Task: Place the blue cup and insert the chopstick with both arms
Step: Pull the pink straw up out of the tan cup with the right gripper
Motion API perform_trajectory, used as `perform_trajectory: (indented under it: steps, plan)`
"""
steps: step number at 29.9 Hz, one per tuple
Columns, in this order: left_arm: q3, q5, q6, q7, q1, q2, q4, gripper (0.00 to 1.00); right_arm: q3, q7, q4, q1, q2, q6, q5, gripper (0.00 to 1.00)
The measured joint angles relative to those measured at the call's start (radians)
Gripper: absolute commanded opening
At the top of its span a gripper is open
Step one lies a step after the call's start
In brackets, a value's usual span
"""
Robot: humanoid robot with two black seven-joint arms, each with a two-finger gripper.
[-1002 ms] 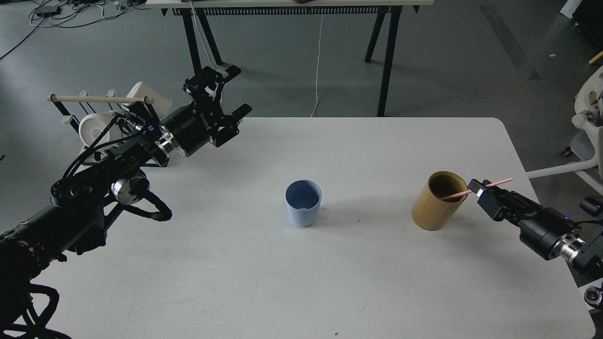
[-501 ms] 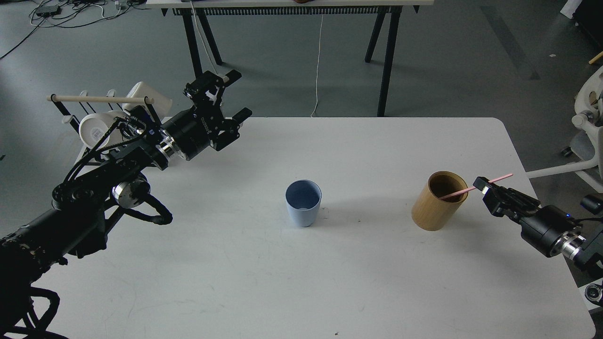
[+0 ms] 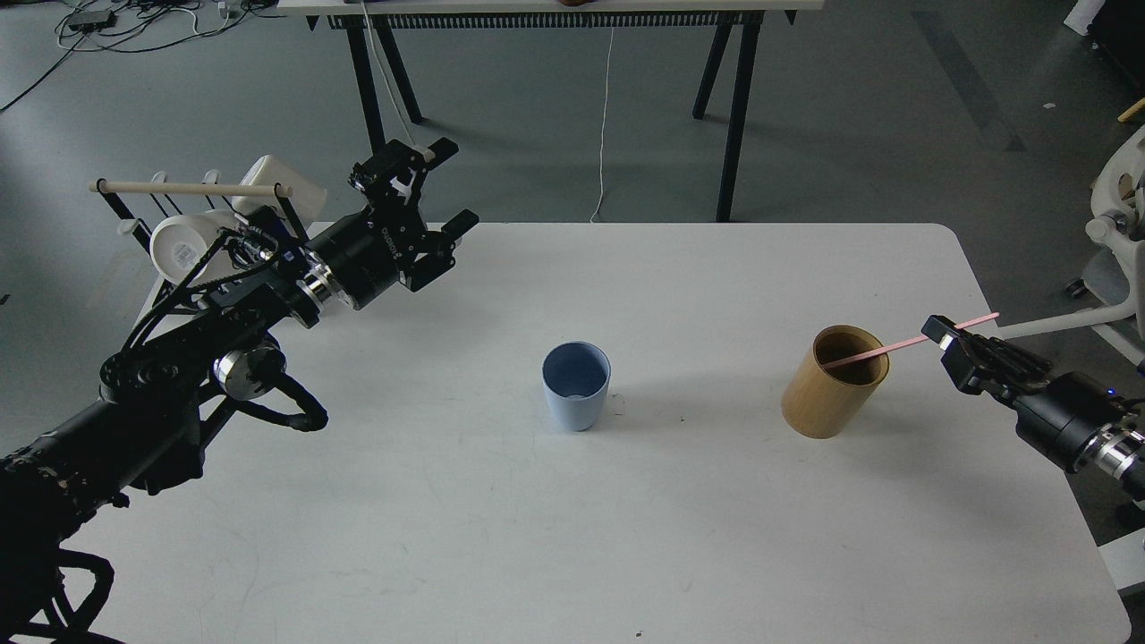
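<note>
The blue cup stands upright and empty in the middle of the white table. The pink chopstick slants up to the right, its lower tip still inside the tan bamboo cylinder. My right gripper is shut on the chopstick near its upper end, to the right of the cylinder. My left gripper is open and empty, raised above the table's far left corner, well left of and behind the cup.
A rack with a pale wooden rod and white mugs stands off the table's left rear edge, behind my left arm. A black-legged trestle table stands behind. A white chair base is at the right.
My right gripper has moved right and slightly up with the chopstick, its lower end still inside the cylinder. My left gripper has shifted only slightly.
</note>
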State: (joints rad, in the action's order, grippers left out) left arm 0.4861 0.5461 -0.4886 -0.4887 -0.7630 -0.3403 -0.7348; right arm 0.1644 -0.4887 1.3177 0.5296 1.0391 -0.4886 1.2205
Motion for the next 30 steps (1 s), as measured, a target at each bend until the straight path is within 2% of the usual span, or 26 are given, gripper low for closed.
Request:
perform_trajectory:
  steps: [14,19,22,25,30]
  plan:
    - [-0.001,0.000,0.000,0.000,0.001,0.005,0.000,0.99,0.084,0.000,0.360,0.003,0.368,0.000,-0.013,0.00]
    - [-0.001,0.000,0.000,0.000,0.007,0.002,0.005,0.99,0.143,0.000,0.410,0.081,0.413,0.000,-0.015,0.00]
    - [0.001,-0.001,0.000,0.000,0.012,-0.001,0.009,0.99,0.148,0.000,0.407,0.173,0.366,0.000,-0.015,0.00]
    - [0.001,-0.002,0.000,0.000,0.021,-0.003,0.011,0.99,0.139,0.000,0.348,0.256,0.231,0.000,0.004,0.00]
    - [0.001,-0.002,0.000,0.000,0.031,-0.002,0.011,0.99,0.114,0.000,0.151,0.336,-0.022,0.000,0.146,0.00]
